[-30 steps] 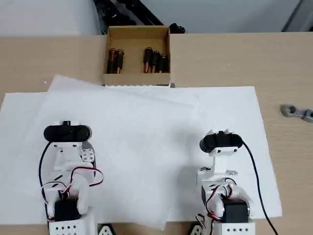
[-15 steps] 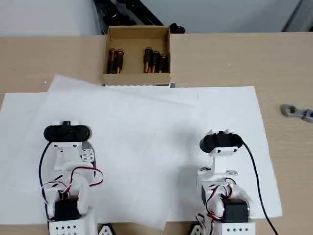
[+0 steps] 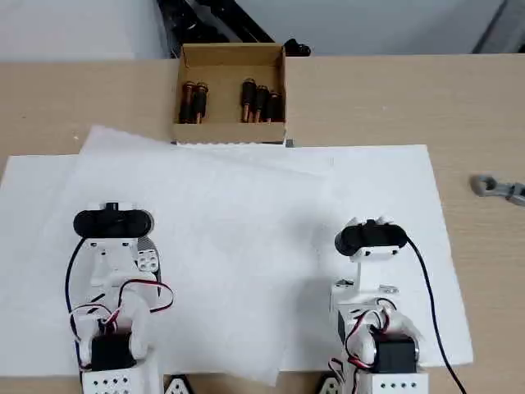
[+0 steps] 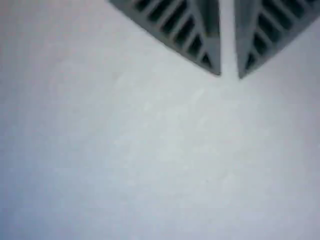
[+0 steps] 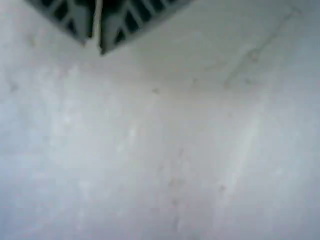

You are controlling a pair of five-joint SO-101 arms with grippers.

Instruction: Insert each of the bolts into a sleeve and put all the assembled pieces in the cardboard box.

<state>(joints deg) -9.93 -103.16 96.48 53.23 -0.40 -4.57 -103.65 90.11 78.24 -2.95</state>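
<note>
- Five assembled pieces lie in the box (image 3: 232, 131), a pair (image 3: 194, 103) and a trio (image 3: 261, 102). They are well ahead of both hands, across the paper (image 3: 246, 230).
- The left hand (image 4: 229, 75) hangs just over the paper, fingers drawn close with a thin slit between them, gripping nothing.
- The right hand (image 5: 92, 46) is the same, fingers together and empty.
- A metal tool (image 3: 492, 187) sits on the bench (image 3: 369, 98), far off beyond the right hand.
- I'd judge the boxing step done. The next move calls for no grasp, at most a check for strays.
</note>
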